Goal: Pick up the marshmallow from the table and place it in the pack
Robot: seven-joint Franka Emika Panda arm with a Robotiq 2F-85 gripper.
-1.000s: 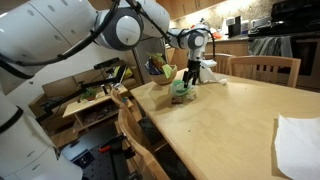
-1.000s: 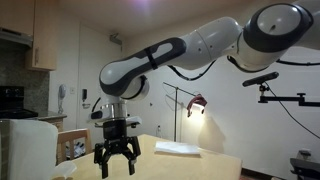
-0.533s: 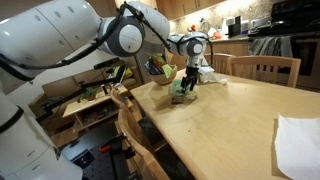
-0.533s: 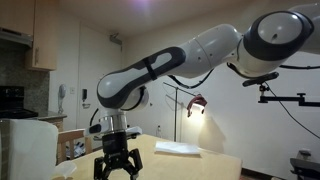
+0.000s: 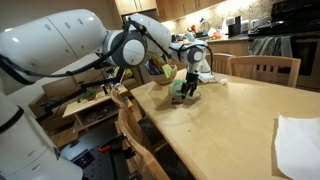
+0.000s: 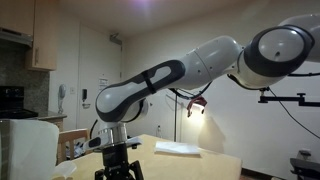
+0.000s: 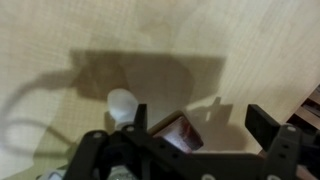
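The gripper (image 7: 200,122) hangs low over the table (image 7: 200,40) with its jaws wide apart and nothing clamped between them, and the trouble is what sits where. In the wrist view the marshmallow (image 7: 122,102) lies on the wood just outside one finger, touching it or very nearly; I cannot tell which. The reddish, white-edged pack (image 7: 176,133) fills the near half of the gap between the jaws. The far finger (image 7: 262,122) stands well clear of both. If the jaws came together from here, they would most likely pinch the pack and not the marshmallow, since the marshmallow is on the wrong side of the finger. A further drop could bring that finger down on the marshmallow's edge, squashing it or flicking it away across the smooth wood, for it looks soft, light and ready to roll. A sideways shift to bring it inside the jaws carries a risk too: the finger could shove it along, or the gripper body could drag the pack out of place or tip it. The pack's opening is not visible, so lining up the later drop is uncertain. In an exterior view the gripper (image 5: 187,92) sits low among clutter at the table's far end, leaving little room to correct.
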